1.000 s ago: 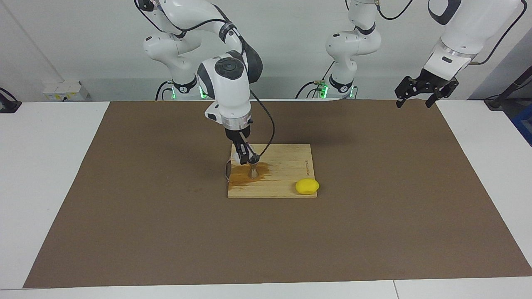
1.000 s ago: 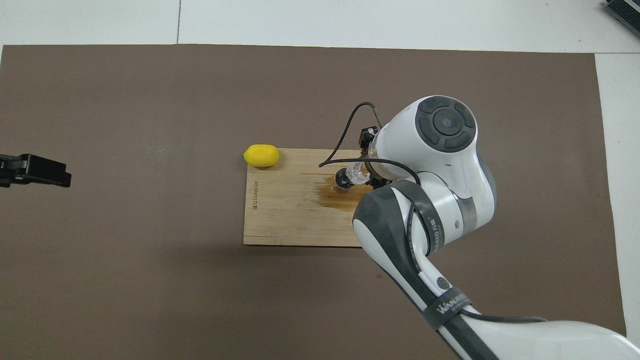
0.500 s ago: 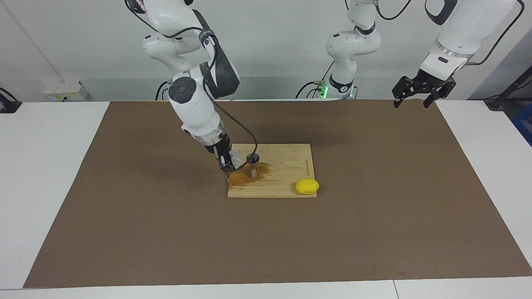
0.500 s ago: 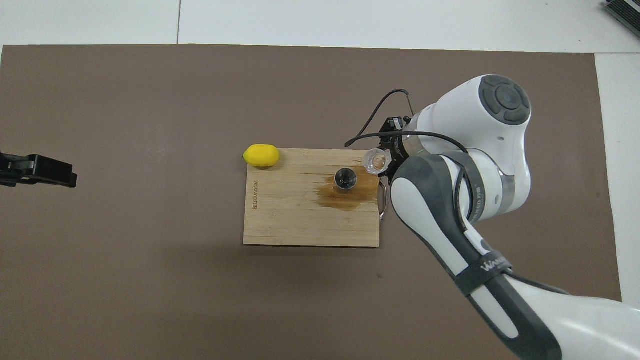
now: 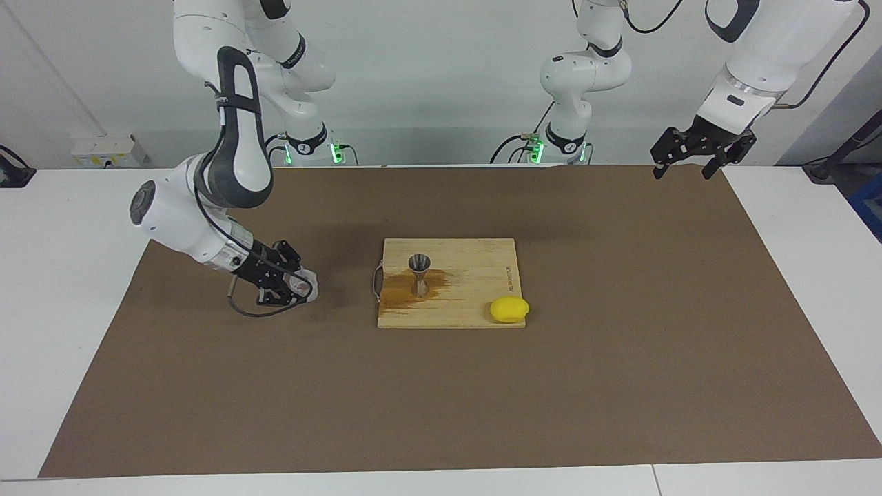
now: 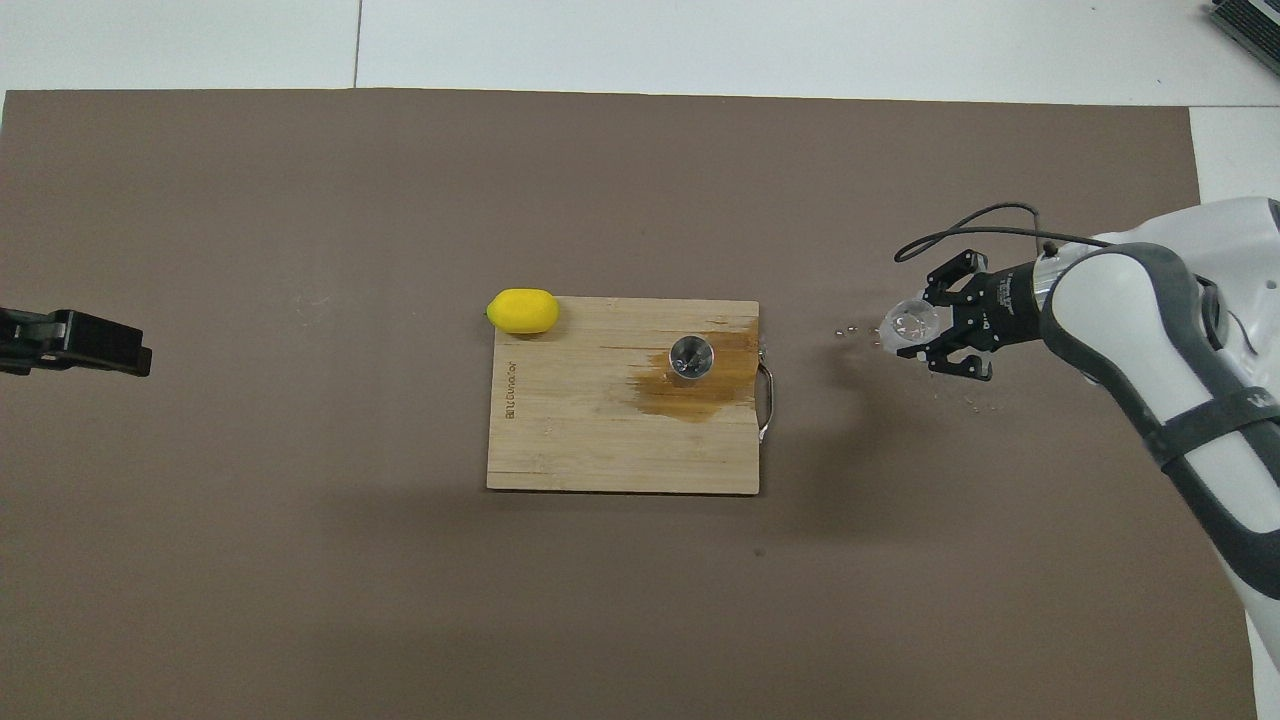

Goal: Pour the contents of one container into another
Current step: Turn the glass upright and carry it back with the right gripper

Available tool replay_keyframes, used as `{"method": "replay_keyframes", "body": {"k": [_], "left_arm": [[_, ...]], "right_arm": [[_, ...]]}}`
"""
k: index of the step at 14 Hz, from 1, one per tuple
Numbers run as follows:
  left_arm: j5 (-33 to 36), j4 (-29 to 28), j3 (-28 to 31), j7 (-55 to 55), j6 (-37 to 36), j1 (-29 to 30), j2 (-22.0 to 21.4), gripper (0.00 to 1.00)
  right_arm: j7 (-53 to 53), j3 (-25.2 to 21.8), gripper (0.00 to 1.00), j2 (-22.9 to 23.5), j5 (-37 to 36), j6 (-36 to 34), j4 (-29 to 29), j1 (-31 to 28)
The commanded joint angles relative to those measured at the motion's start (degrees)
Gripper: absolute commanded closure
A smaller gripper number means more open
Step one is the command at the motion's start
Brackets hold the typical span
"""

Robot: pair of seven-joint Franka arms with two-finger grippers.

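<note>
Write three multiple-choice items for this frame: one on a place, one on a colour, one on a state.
1. Where does the metal jigger stand?
A. on the wooden board
B. on the brown mat
C. in a pincer

2. What colour is the lemon?
A. green
B. yellow
C. red

3. What is the right pincer doing?
A. hanging open and empty
B. gripping the lemon
C. gripping the glass cup

Key: 1 A, it stands upright on the board at a brown wet patch; 2 B, plainly yellow at the board's corner; 3 C, the cup sits tilted in its grip over the mat, while the left pincer waits open.
</note>
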Motion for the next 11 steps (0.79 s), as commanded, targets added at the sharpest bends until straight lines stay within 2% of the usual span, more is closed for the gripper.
{"method": "replay_keyframes", "body": {"k": [1,7,11], "left_arm": [[0.52,-0.69,-0.26,0.37,-0.47,0.3,-0.64,0.0],[0.52,-0.69,-0.26,0.37,-0.47,0.3,-0.72,0.0],[0.61,-0.69,-0.26,0.37,-0.47,0.3,-0.72,0.0]], "right_arm": [[-6.07,0.89,1.0,-1.12,2.43,0.66,-3.04,-3.76],[-21.53,0.98,1.0,4.32,3.56,-0.92,-2.78,-11.84],[-22.36,0.71,1.0,4.25,3.93,-0.75,-3.04,-12.12]]}}
